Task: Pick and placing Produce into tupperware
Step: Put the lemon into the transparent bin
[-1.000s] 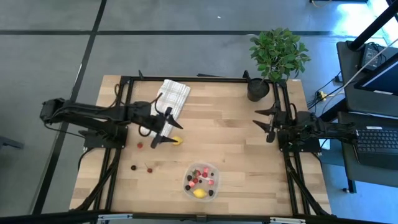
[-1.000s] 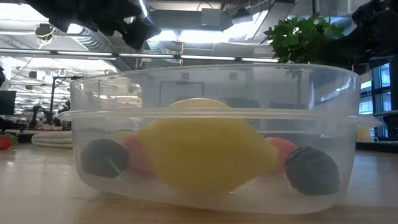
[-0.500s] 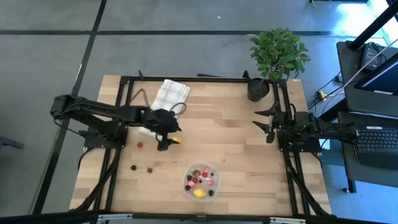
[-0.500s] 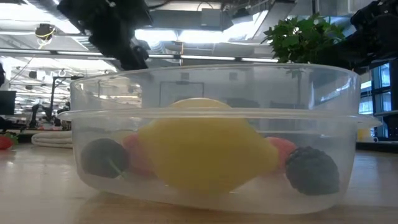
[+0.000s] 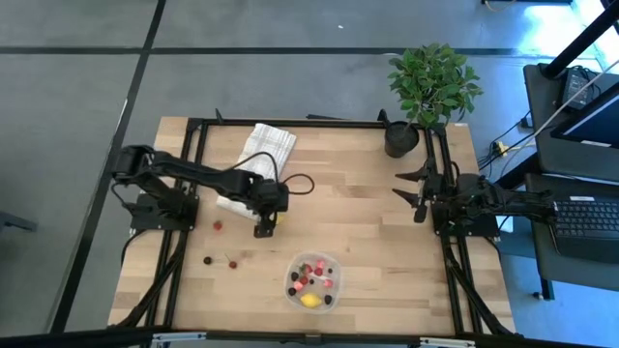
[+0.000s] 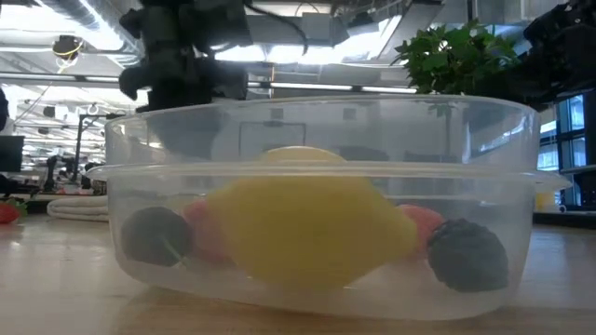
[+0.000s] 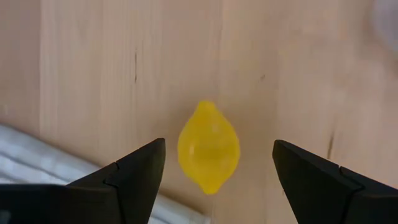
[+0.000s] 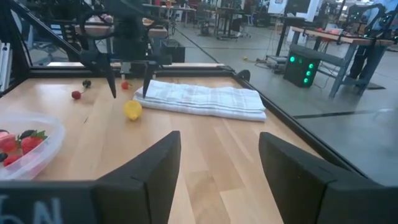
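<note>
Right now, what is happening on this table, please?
The robot is collecting small fruit pieces into a clear tupperware, which already holds one lemon and several berries. The left gripper hangs open above a second lemon lying on the wood beside the checked cloth, not gripping it yet. Three small berries lie loose on the table. The right gripper waits open at the right side.

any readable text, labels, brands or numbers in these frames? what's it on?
None readable.
Clear round plastic container holding a yellow lemon and berries: no label shows.
White checked cloth on the wooden table: no print.
Black plant pot: no marking seen.
Dark box with green lights in the room behind: lights only, no legible text.
Laptop keyboard beside the table: keys too small to read.
</note>
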You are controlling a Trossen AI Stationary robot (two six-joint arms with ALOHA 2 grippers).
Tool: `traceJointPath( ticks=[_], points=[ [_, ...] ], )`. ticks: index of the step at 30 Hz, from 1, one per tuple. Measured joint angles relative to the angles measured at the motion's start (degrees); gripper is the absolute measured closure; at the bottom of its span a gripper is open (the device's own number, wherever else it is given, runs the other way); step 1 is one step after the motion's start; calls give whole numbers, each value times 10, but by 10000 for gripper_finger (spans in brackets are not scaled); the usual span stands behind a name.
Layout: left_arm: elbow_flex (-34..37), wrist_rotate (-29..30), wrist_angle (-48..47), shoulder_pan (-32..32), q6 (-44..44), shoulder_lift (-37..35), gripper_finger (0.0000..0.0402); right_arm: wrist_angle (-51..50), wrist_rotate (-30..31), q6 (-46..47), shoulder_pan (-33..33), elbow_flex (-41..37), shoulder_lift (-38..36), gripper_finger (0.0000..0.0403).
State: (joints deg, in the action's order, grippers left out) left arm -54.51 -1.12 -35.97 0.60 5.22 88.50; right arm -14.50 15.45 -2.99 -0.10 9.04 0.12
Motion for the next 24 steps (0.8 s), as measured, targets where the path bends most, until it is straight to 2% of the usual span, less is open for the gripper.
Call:
traceJointPath(
  ticks=[17, 24],
  points=[
    [-1, 19, -2, 0, 23, 81, 111, -15, 0, 13, 0, 0, 0, 184],
    [-1, 19, 14, 0, 23, 87, 112, -17, 0, 13, 0, 0, 0, 184]
  ],
)
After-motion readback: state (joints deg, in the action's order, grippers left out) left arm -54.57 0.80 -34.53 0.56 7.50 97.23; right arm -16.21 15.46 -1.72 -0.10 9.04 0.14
